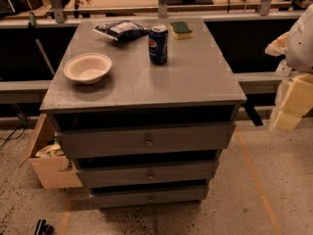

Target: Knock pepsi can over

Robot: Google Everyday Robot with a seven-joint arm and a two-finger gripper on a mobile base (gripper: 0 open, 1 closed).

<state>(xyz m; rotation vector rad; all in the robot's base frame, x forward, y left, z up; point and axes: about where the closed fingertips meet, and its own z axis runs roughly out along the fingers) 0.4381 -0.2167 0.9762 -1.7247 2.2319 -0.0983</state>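
The pepsi can (158, 44) is dark blue with a silver top and a round red-white-blue logo. It stands upright on the grey cabinet top (186, 82), toward the back middle. My gripper (293, 105) is at the far right edge of the view, beyond the cabinet's right side and higher than its top. It is well apart from the can and holds nothing that I can see.
A white bowl (87, 67) sits at the left of the top. A dark crinkly snack bag (121, 30) lies back left of the can, and a green-yellow sponge (180, 30) back right. Drawers (146, 141) stand slightly open below. A wooden box (49, 155) is on the floor at left.
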